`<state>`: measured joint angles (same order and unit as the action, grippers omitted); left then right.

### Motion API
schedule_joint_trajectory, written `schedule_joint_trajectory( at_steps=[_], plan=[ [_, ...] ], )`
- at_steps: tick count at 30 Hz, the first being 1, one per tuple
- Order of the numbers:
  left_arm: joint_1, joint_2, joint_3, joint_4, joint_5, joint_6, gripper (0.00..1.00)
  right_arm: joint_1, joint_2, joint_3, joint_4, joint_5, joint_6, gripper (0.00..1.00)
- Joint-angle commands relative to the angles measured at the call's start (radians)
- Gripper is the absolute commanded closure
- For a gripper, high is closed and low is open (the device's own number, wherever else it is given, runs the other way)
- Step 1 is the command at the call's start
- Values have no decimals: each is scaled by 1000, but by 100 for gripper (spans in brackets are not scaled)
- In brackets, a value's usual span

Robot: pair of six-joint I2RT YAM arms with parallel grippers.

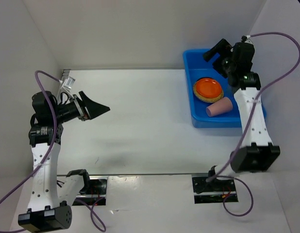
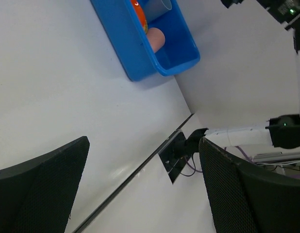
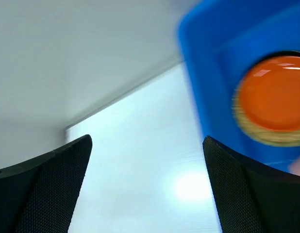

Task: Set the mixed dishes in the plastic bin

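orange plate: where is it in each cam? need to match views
Top external: orange plate is at upper right, inside the blue bin, up-left of the pink cup.
Left wrist: only an orange sliver shows at the top edge, in the bin, above the cup.
Right wrist: it is on the right side, blurred, in the bin.
Shared landmark: the blue bin.

Plain white walls (image 1: 140,29) box in a bare white table (image 1: 140,111), a thin dark seam (image 1: 150,174) crossing its near edge.
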<state>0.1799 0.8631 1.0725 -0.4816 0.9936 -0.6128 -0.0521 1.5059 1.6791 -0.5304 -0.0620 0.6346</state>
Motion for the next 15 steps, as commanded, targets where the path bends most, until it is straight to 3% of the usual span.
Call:
schedule_joint_trajectory(
  at_steps=[1,2,4,8,15],
  plan=[
    [-2,-47,-9,20,33,-36,0,56,-114,-75,-40,-122,17,0],
    [-11,-58,-23,29,33,-56,0,84,-146,-126,-1,-239,17,0],
    [-11,-91,-32,41,33,-65,0,164,-242,-278,150,-332,55,0],
    [-40,-125,-54,41,33,-74,0,273,-349,-364,141,-254,88,0],
    [-51,-161,-74,84,42,-130,0,284,-550,-466,156,-225,100,0]
  ],
)
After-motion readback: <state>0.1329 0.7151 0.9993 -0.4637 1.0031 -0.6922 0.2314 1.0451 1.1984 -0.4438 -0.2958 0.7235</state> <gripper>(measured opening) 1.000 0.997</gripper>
